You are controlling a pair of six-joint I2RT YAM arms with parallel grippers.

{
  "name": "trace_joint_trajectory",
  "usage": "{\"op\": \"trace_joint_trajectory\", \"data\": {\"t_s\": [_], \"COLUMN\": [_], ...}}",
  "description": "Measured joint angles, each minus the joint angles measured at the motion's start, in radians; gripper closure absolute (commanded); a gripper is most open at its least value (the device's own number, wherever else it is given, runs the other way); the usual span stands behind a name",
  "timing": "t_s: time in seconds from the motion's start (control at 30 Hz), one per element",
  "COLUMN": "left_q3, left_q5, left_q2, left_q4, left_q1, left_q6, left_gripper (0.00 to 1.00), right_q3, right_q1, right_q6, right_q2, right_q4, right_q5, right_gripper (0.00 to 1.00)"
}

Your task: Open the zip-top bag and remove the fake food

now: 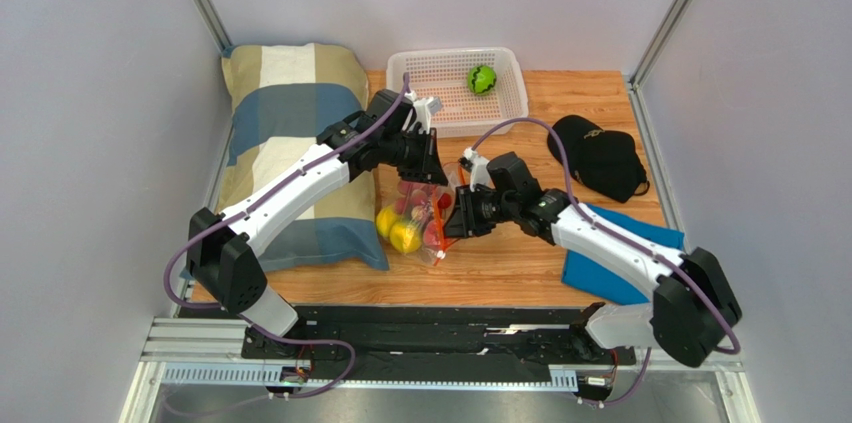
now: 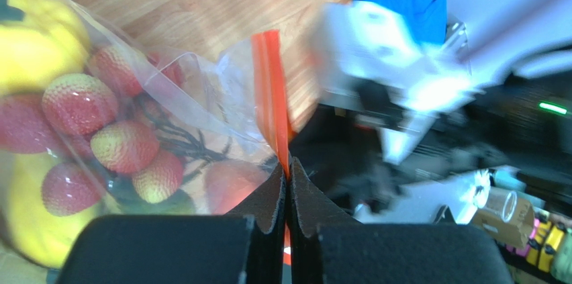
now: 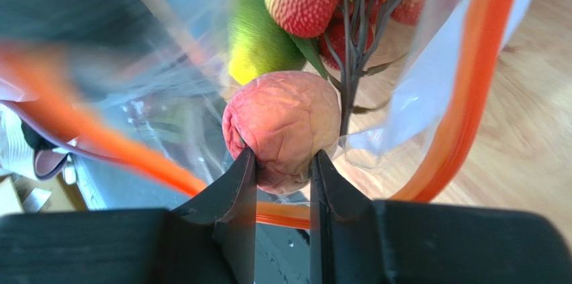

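Orange zip strip (image 2: 270,89) of your zip-top bag (image 1: 425,223), beside the pillow (image 1: 290,133), sat pinched in your left gripper (image 2: 287,180). Your right gripper (image 3: 282,163) clamped the fake peach (image 3: 282,119) inside its open mouth, with bare table (image 1: 500,268) nearer you.

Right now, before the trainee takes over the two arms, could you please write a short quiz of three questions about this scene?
1. True or false: the green ball lies in the white basket.
2. Which thing does the right end effector pinch at the bag mouth?
3. The left end effector is: A) open; B) shut on the bag's orange strip; C) out of view.
Key: 1 true; 2 the peach; 3 B.
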Motion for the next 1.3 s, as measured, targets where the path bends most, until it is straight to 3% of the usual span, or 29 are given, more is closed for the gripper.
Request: {"op": "trace_joint_trajectory", "data": {"t_s": [0.27, 0.5, 0.6, 0.87, 0.93, 0.97, 1.03, 1.07, 1.17, 1.23, 1.3], "left_q3": [-0.066, -0.083, -0.083, -0.083, -0.081, -0.077, -0.064, -0.058, -0.047, -0.047, -0.047], "left_q5": [-0.077, -0.109, -0.108, -0.075, -0.069, -0.065, -0.056, -0.051, -0.036, -0.029, -0.022], "left_q2": [-0.023, -0.035, -0.035, -0.035, -0.035, -0.034, -0.029, -0.026, -0.022, -0.021, -0.016], "left_q4": [0.014, 0.008, 0.008, 0.011, 0.013, 0.011, 0.010, 0.010, 0.016, 0.016, 0.016], "left_q1": [0.005, 0.016, 0.016, 0.016, 0.016, 0.016, 0.016, 0.016, 0.016, 0.016, 0.016], "left_q6": [-0.015, -0.018, -0.018, -0.001, 0.006, 0.010, 0.015, 0.016, 0.017, 0.016, 0.016], "left_gripper": [1.00, 1.00, 1.00, 1.00, 1.00, 1.00, 1.00, 1.00, 1.00, 1.00, 1.00], "right_q3": [0.098, 0.192, 0.314, 0.706, 0.790, 0.846, 0.938, 0.977, 1.083, 1.113, 1.133], "right_q1": [-0.011, -0.088, -0.154, -0.303, -0.325, -0.337, -0.351, -0.356, -0.367, -0.368, -0.368], "right_q6": [0.003, 0.030, 0.038, -0.028, -0.051, -0.066, -0.092, -0.102, -0.137, -0.162, -0.179], "right_q2": [-0.237, -0.280, -0.169, 0.346, 0.468, 0.544, 0.658, 0.706, 0.818, 0.847, 0.850], "right_q4": [-0.182, -0.204, -0.209, -0.117, -0.120, -0.122, -0.145, -0.155, -0.222, -0.268, -0.314], "right_q5": [0.122, 0.218, 0.277, 0.462, 0.486, 0.499, 0.518, 0.526, 0.548, 0.558, 0.566], "right_gripper": [0.91, 0.95, 0.95, 0.88, 0.81, 0.70, 0.60, 0.47, 0.26, 0.19, 0.18]}}
